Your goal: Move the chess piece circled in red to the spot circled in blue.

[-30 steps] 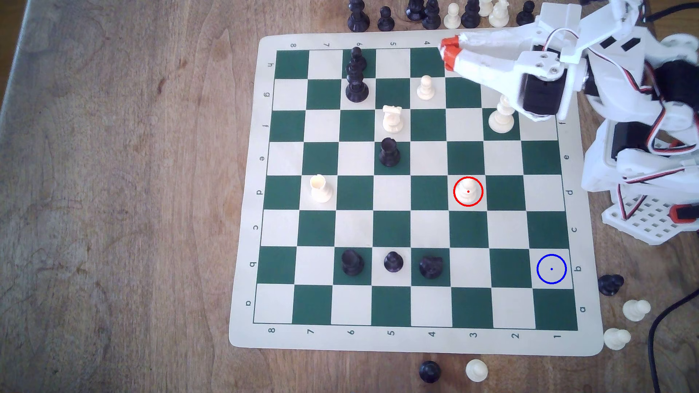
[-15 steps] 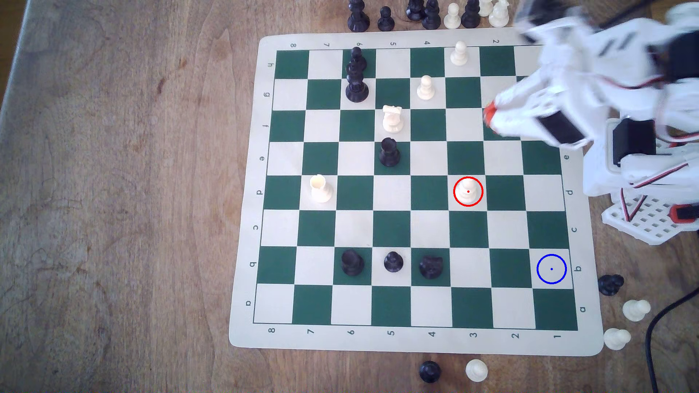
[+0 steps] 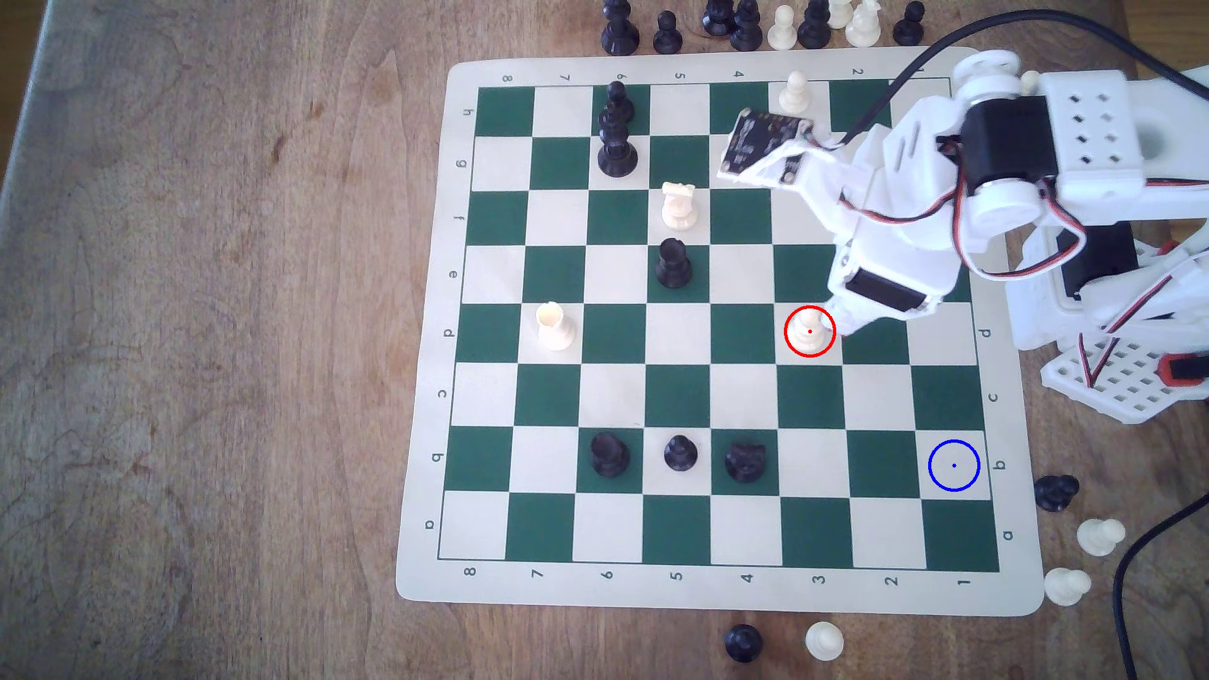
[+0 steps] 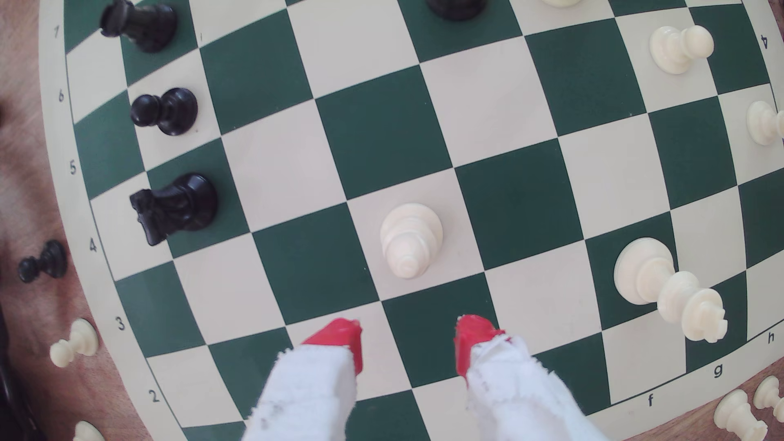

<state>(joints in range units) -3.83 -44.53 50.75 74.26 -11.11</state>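
The gripper [image 4: 407, 343] has swung from the board's far edge to the chess piece [image 3: 810, 330] — jaws apart, empty. The piece stands on its red-ringed square; height above it is probably small. The spot [image 3: 954, 465] waits.

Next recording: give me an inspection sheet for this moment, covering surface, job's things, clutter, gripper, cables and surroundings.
Surface: green and cream chessboard mat lying flat on a wooden table.
Job's things: cream bishop upright in the red ring; blue-ringed square bare.
Clutter: black and cream pieces standing elsewhere on the board; spare pieces off the mat along its far, near and exterior-view-right edges.
Gripper: gripper open, red tips apart, close beside the bishop and not touching it.
Cables: black cable arching over the arm; another black cable on the table at the exterior view's right.
Surroundings: nothing seen.
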